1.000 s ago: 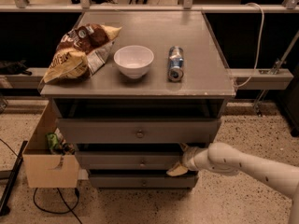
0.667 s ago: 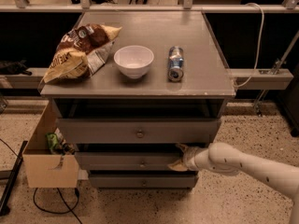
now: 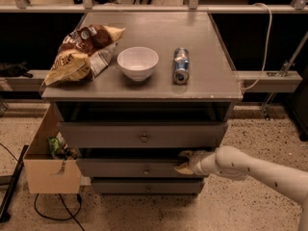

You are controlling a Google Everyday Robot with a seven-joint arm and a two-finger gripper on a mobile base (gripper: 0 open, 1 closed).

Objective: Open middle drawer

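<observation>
Nearest: speckled stone-type floor [image 3: 240,211] w/ a thin black cable [image 3: 53,210] looped at left. A smooth white jointed arm [image 3: 255,170] comes in low from the right, roughly level w/ the 2nd tier of the desk [image 3: 211,81]. A low approach makes sense, as the target sits near the floor.

Its tool [image 3: 186,161], yellowish at the tip, is at the right end of the middle drawer [image 3: 120,168]. It sits against the front's upper edge, where a dark gap runs above, not at the centre knob [image 3: 146,170]. Judgement: it's going for the edge/gap, prob. because a tiny round metal knob is hard to pinch. The tool is nearly closed and still closing; whether it's clamped on that edge: can't tell. The drawer front is flat grey painted wood, long & low, and looks shut or barely out.

Below it is the lowest drawer [image 3: 144,186], same grey, narrower-looking. Above is the top drawer [image 3: 106,134], w/ a taller front & bigger knob [image 3: 144,138]. At the desk's left side stands an open cardboard box [image 3: 48,174] w/ green packaging inside.

Further back is the matte grey desk top. A crinkly chip bag [image 3: 79,54] lies at left and a glossy white bowl [image 3: 137,63] stands upright mid. A metal can [image 3: 181,65] lies on its side just right of the bowl, not touching it. The can is round, so a hard yank on the drawer might set it rolling, IMO.
</observation>
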